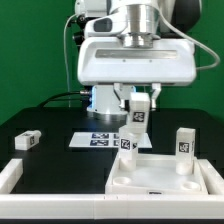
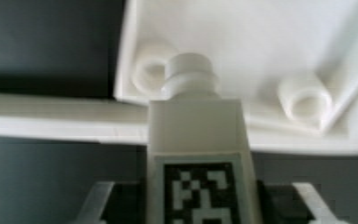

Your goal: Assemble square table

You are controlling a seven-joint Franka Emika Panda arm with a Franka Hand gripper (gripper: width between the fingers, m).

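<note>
My gripper (image 1: 137, 106) is shut on a white blocky leg (image 1: 137, 115) and holds it upright above the front part of the square slab (image 1: 165, 180). In the wrist view the gripper (image 2: 197, 208) has the tagged leg (image 2: 197, 130) between its jaws. The leg's round peg points at the slab's recessed corner (image 2: 247, 45), between two round sockets (image 2: 149, 72) (image 2: 309, 100). A second tagged leg (image 1: 127, 148) stands at the slab's left back corner, behind the held one. A third leg (image 1: 184, 142) stands upright at the right back corner. A fourth leg (image 1: 28, 140) lies loose on the black table at the exterior view's left.
The marker board (image 1: 100, 140) lies flat behind the slab, under the arm. A long white bar (image 1: 10, 178) edges the workspace at the exterior view's lower left; it also shows in the wrist view (image 2: 51, 115) beside the slab. A green backdrop stands behind.
</note>
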